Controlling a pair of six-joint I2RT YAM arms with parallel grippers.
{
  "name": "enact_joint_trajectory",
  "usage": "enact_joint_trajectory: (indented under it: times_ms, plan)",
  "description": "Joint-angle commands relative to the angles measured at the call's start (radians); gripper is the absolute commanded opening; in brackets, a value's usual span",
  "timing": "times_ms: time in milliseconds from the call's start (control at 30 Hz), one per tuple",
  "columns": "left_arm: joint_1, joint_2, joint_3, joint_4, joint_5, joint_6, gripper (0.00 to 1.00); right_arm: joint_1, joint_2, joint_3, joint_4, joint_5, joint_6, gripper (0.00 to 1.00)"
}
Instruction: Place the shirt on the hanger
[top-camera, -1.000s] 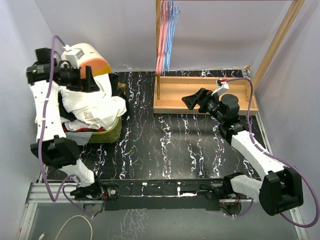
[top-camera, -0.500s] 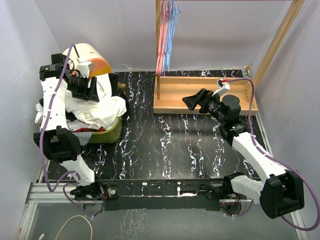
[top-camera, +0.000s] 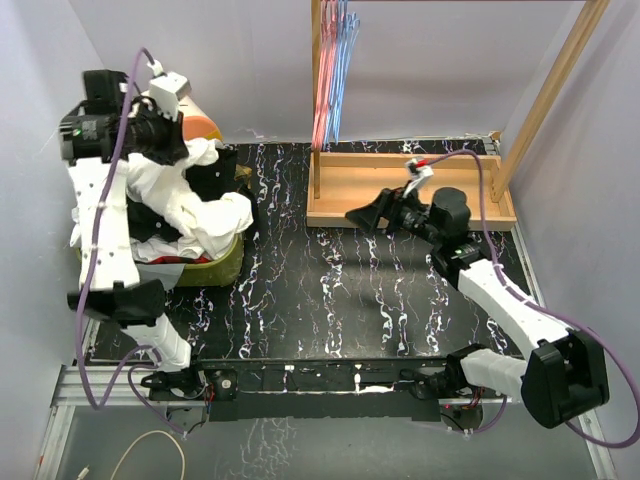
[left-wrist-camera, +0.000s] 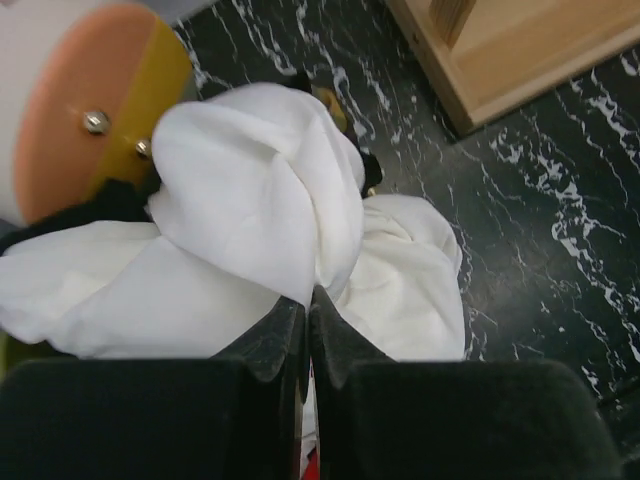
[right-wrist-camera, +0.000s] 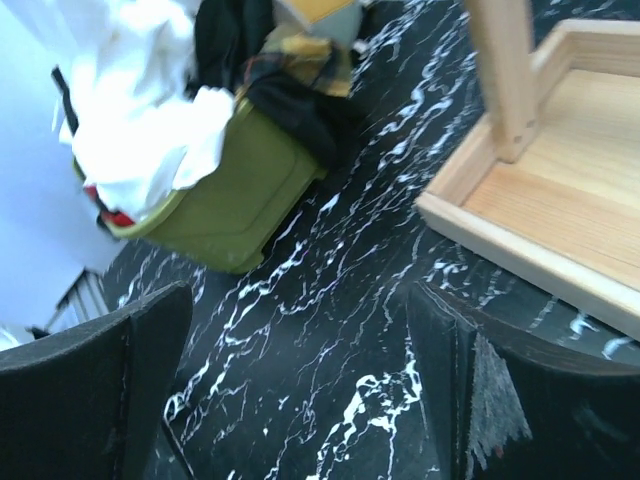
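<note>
Currently, top view: left hand (top-camera: 180, 148) sits high over the green basket (top-camera: 225, 262) at the far-left corner of the counter (top-camera: 330, 290), closed on a fold of the shirt (top-camera: 195, 205). Most of the shirt lies heaped in and over the basket, with one bunch drawn up to the hand. The hanger (top-camera: 344, 70), light-blue wire, hangs on the rail at the back next to the pink hangers (top-camera: 324, 90), well apart from the shirt. I cannot tell which blue one is meant. Right hand (top-camera: 368, 213) hovers at the near-left corner of the wooden rack base (top-camera: 400, 205), pointing left.

Left wrist view: left hand (left-wrist-camera: 307, 310) has both pads pressed together on a thin pleat of the shirt (left-wrist-camera: 260, 190). The cloth is plain white, crumpled and twisted, with no collar or buttons showing. An orange-and-white drum (left-wrist-camera: 80, 110) sits just behind it.

Right wrist view: right hand (right-wrist-camera: 300, 400) is spread wide with nothing between the pads. The shirt (right-wrist-camera: 130, 110) spills over the basket (right-wrist-camera: 240, 190) beside a black garment (right-wrist-camera: 240, 40).

Handling, my judgement: the fabric is light, limp and a little slick, so it will sag and drag. A single pinch gives no control of its shape. Better holds are the collar or shoulder seams, one hand on each, so the neck opening is free for the hanger.
</note>
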Motion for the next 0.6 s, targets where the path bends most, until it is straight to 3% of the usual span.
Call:
enact_joint_trajectory:
  times_ms: [0,100,267,400,567]
  plan:
    - [-0.006,-0.199,0.117,0.079,0.122,0.034,0.0,0.159,0.061,0.139,-0.016,0.02,-0.191,0.94]
    - [-0.007,-0.197,0.236,0.064,0.115,0.027,0.0,0.274,0.127,0.205,-0.001,0.126,-0.233,0.95]
    - [-0.005,-0.21,0.273,0.11,0.069,-0.003,0.0,0.415,0.295,0.328,0.125,0.181,-0.279,0.96]
    - [-0.005,-0.209,0.274,0.119,0.063,-0.012,0.0,0.546,0.474,0.519,0.092,0.229,-0.384,0.98]
    - [-0.004,-0.215,0.272,0.122,0.059,-0.022,0.0,0.593,0.652,0.66,0.101,0.287,-0.41,0.98]
